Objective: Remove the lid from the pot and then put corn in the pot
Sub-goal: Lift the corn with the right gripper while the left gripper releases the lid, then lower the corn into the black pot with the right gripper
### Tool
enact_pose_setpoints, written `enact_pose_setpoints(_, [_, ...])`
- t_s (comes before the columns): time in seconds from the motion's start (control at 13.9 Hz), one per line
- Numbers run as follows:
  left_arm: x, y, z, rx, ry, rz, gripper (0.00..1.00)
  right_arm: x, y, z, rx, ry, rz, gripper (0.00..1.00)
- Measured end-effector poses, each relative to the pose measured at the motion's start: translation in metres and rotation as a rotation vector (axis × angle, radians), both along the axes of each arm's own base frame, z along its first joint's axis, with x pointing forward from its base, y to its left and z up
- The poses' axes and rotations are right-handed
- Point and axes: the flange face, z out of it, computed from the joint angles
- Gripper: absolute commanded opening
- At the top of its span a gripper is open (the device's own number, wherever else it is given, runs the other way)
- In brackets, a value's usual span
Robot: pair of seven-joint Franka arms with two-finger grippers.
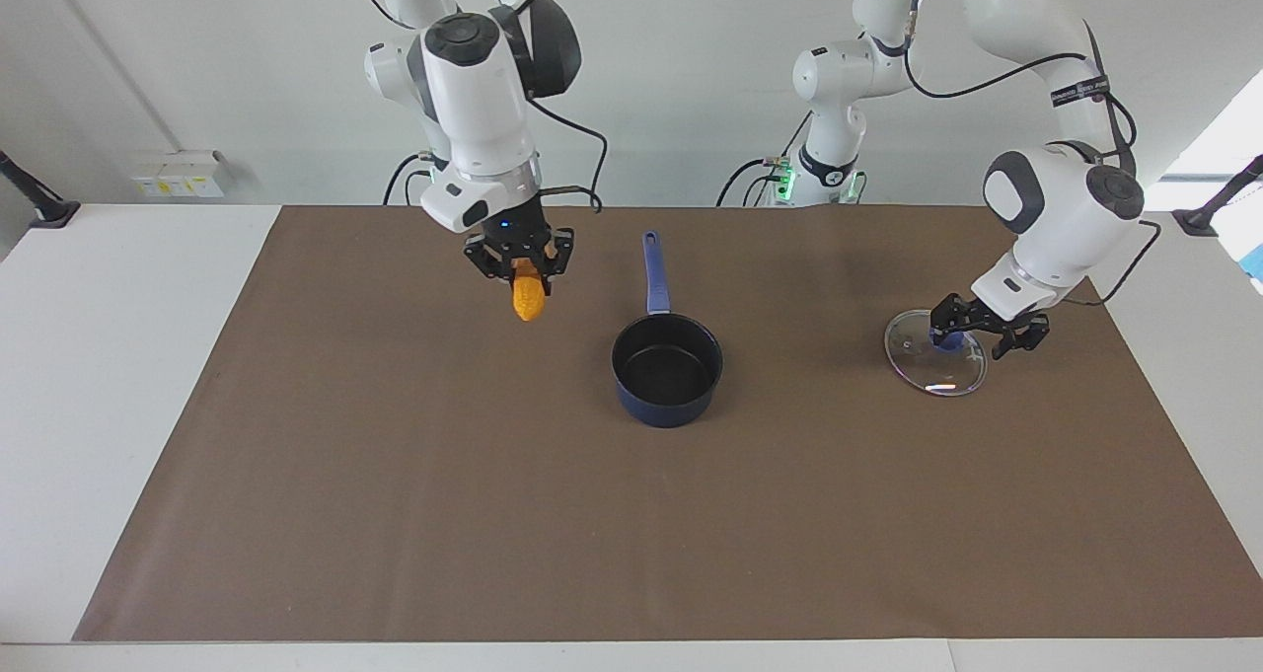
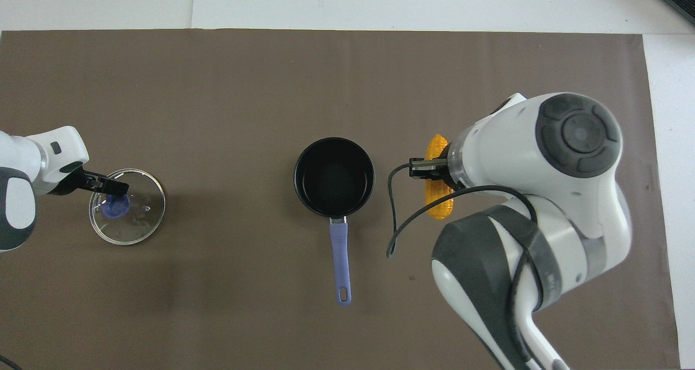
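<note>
The pot [image 1: 666, 410] stands open and empty at the middle of the brown mat, its handle [image 1: 654, 275] pointing toward the robots; it also shows in the overhead view [image 2: 298, 175]. My right gripper [image 1: 521, 269] is shut on the corn [image 1: 529, 299] and holds it hanging in the air over the mat, beside the pot toward the right arm's end. In the overhead view the corn [image 2: 437, 200] shows partly under the arm. The lid [image 1: 937, 368] lies on the mat toward the left arm's end, knob [image 2: 115, 206] up. My left gripper [image 1: 982, 332] is open, low over the lid by the knob.
The brown mat [image 1: 395, 514] covers most of the white table [image 1: 89, 376]. A black cable [image 2: 399, 218] loops off the right arm's wrist. Camera stands sit at both table ends near the wall.
</note>
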Motion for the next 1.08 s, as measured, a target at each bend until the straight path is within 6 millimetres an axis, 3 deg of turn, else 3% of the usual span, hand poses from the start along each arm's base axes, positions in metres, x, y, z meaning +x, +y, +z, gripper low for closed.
enact_pose_setpoints(0.14, [0.007, -0.002, 0.020, -0.004, 0.016, 0.017, 1.00, -0.001, 0.045, -0.008, 0.012, 0.012, -0.039, 0.00])
enact_pose_setpoints(0.36, [0.020, -0.022, 0.060, -0.007, 0.027, 0.129, 1.00, 0.010, 0.088, -0.036, 0.015, 0.035, -0.059, 0.00])
enact_pose_setpoints(0.65, [0.023, -0.060, 0.091, -0.008, 0.022, 0.247, 1.00, 0.028, 0.124, -0.066, 0.028, 0.037, -0.044, 0.00])
enact_pose_setpoints(0.86, [0.022, -0.068, 0.099, -0.008, 0.018, 0.298, 1.00, 0.025, 0.156, -0.101, 0.040, 0.030, -0.021, 0.00])
enact_pose_setpoints(1.08, [0.014, -0.077, 0.120, 0.011, 0.028, 0.359, 1.00, 0.027, 0.169, -0.135, 0.025, 0.024, -0.005, 0.00])
